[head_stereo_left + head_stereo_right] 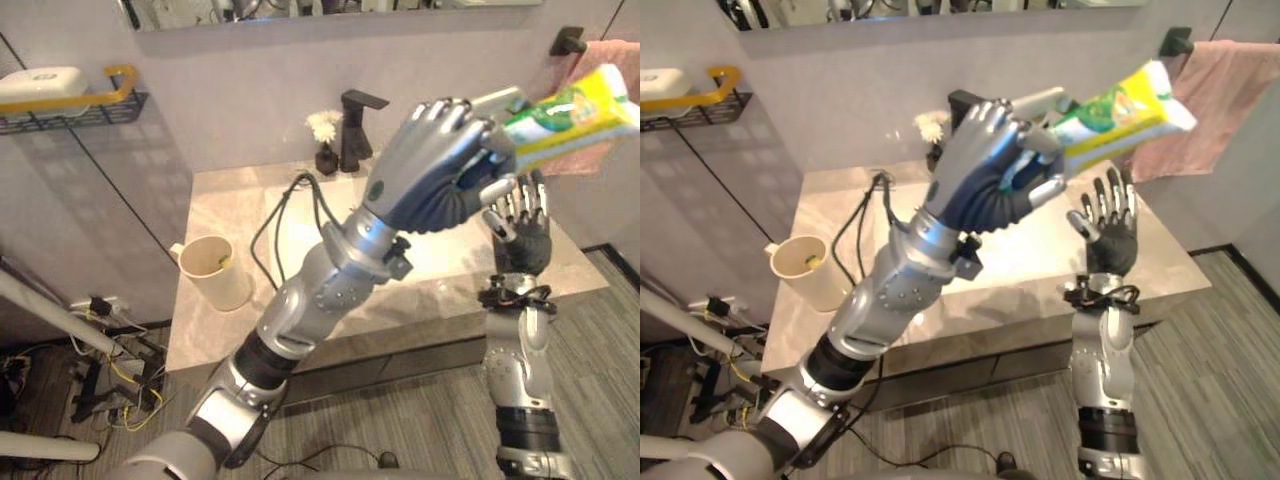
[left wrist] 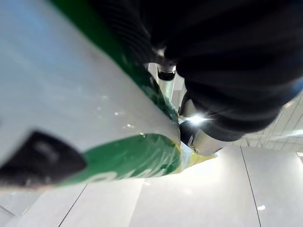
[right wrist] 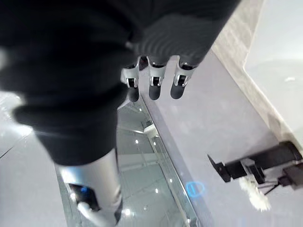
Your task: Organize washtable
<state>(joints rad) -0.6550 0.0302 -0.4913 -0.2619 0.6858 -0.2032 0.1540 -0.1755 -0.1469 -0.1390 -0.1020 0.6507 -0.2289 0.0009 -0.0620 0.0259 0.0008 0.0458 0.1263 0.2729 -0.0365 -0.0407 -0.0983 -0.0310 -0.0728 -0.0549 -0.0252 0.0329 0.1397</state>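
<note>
The cream cup (image 1: 217,270) stands well left of the black faucet (image 1: 357,130) — a likely home for the tube, so lower it slowly without tipping the cup. The left hand (image 1: 430,170), raised before the faucet, clamps the toothpaste tube (image 1: 570,115). The right hand (image 1: 525,240), right of the faucet, is upright — fingers spread, empty.

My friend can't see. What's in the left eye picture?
The robot's left hand holds a yellow and green tube up above a stone washtable. Its right hand is open just below the tube, and a cream cup stands on the washtable's left side.
</note>
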